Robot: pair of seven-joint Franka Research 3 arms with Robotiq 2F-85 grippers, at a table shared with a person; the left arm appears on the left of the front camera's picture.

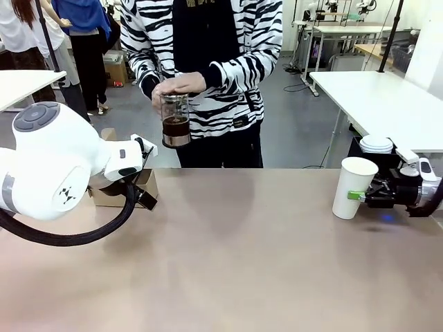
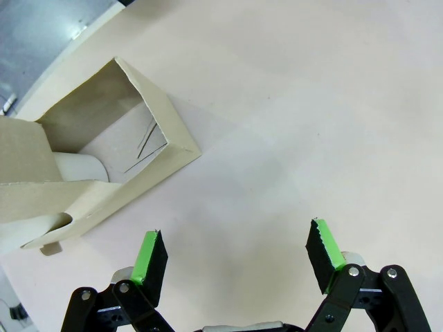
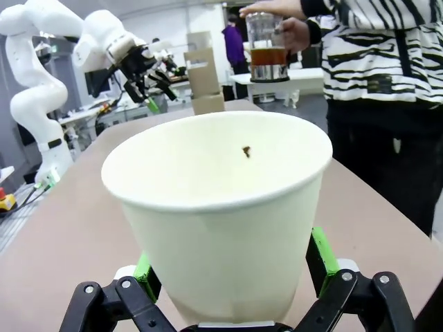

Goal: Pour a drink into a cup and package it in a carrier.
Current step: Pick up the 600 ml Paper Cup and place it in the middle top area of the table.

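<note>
The drink (image 1: 176,128) is dark amber and fills the lower part of a clear pitcher (image 1: 176,119), which a person at the far side holds up off the table (image 1: 242,270), with one hand (image 1: 181,84) over its top. The cup (image 1: 354,187) stands upright near the table's right edge, well apart from the pitcher, open-topped and dry inside but for a dark speck (image 3: 246,151) on its inner wall. The right gripper (image 1: 361,196) reaches in from the right and its jaws are closed on the cup's lower half, a green pad (image 3: 320,250) pressed to each side. The carrier (image 1: 104,195) sits at the far left of the table, partly behind the left arm. The left gripper (image 2: 236,232) hangs over bare table just beside the carrier, its jaws spread wide and holding nothing.
</note>
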